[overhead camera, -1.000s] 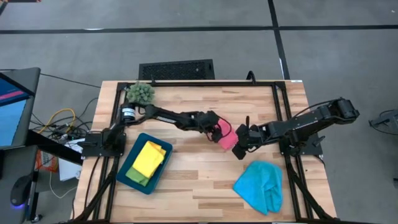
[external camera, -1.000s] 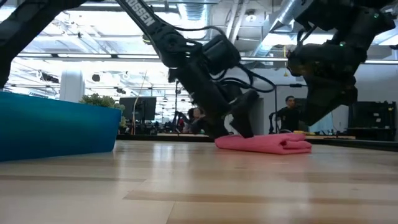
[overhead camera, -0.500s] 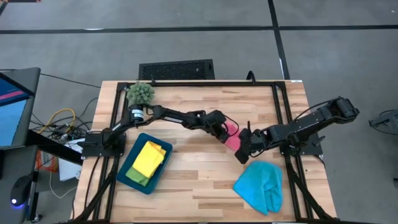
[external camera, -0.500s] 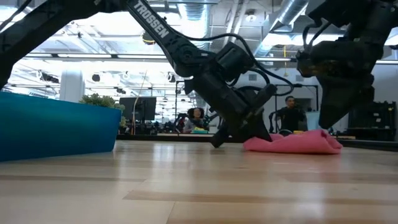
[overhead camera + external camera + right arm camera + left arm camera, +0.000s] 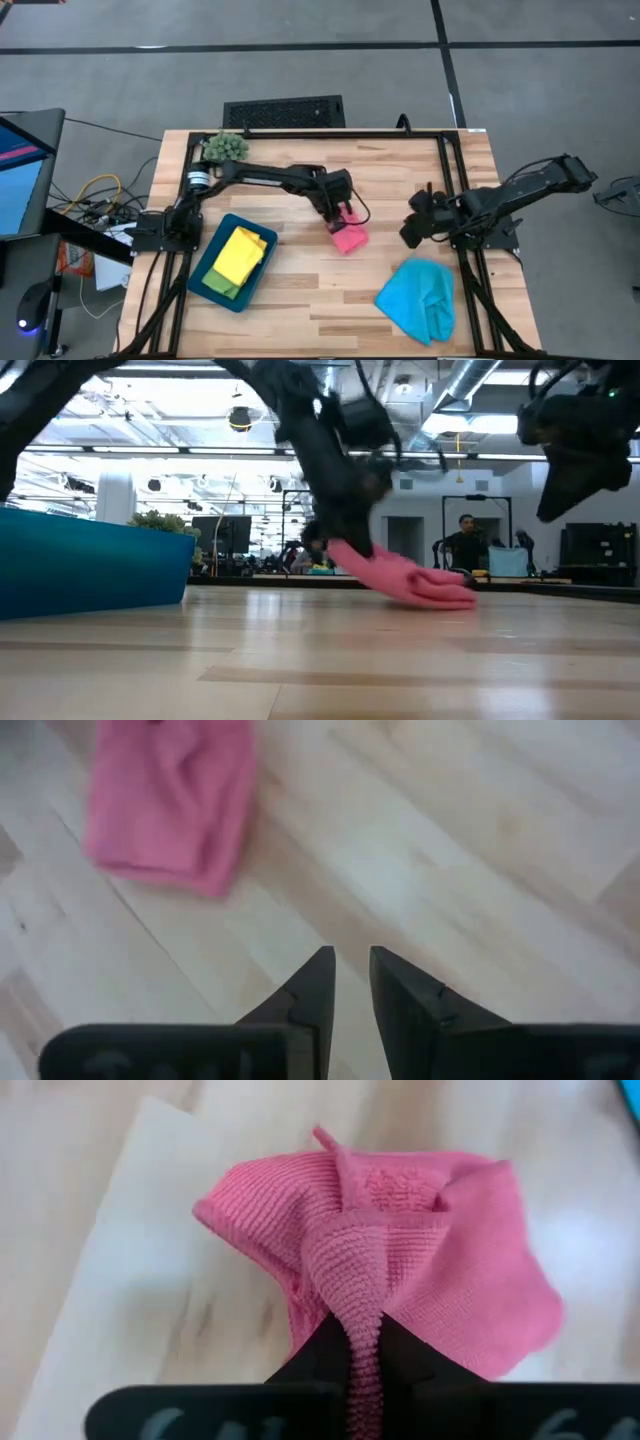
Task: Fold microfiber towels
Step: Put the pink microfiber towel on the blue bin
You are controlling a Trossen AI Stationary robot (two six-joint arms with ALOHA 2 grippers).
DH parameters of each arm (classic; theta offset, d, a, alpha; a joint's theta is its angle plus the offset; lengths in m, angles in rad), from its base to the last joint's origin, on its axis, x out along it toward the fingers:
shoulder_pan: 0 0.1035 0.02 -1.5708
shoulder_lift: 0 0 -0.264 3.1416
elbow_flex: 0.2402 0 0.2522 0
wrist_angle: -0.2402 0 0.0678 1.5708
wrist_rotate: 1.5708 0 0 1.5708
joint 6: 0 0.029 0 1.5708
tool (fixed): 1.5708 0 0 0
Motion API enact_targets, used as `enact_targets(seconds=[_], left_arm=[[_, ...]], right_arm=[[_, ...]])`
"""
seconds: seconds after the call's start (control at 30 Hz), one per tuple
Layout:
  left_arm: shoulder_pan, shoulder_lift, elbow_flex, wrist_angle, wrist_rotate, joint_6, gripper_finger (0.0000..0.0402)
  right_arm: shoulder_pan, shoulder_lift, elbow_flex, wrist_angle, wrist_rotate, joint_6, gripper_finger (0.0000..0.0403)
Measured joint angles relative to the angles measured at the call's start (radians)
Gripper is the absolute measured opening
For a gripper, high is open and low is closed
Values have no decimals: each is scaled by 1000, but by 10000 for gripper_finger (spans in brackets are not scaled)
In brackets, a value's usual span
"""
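The pink towel (image 5: 349,237) lies bunched near the table's middle, with my left gripper (image 5: 341,217) shut on its upper end. In the low view the pink towel (image 5: 405,578) slopes down from the left gripper (image 5: 348,538) onto the tabletop. Off to the towel's right, my right gripper (image 5: 411,229) hovers above the wood with a narrow gap between its fingers (image 5: 312,982) and nothing in it. A light blue towel (image 5: 418,297) sits crumpled at the near right. A yellow towel (image 5: 239,254) rests on a green one (image 5: 222,286) inside the teal tray (image 5: 259,281). My left gripper pinches a raised fold of the pink towel (image 5: 363,1330) between its two fingers, coming from above and slanting down. Several layers are gathered in the pinch. That end is lifted, and the towel hangs slack below the fingers with its far end (image 5: 445,598) on the table.
A spiky green plant ball (image 5: 225,148) stands at the far left corner. The black frame rails (image 5: 455,180) run along the table's edges. Bare wood (image 5: 330,300) stretches between the tray and the blue towel. A person (image 5: 466,543) shows in the room beyond.
My left gripper has taken hold of the pink towel, risen and tipped steeper, drawing the towel toward the table's left and near side. One end is lifted while the other drags on the wood. My right gripper has pulled back toward the right edge and risen.
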Motion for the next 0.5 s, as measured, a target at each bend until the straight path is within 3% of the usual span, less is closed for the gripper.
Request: enact_targets(seconds=[0.23, 0.5], left_arm=[[-32, -168, 0, -296, 4, 180, 1], [-113, -325, 1, -661, 41, 324, 1]], right_arm=[[-1, -84, 0, -28, 78, -62, 92], [-38, -91, 0, -38, 81, -124, 92]])
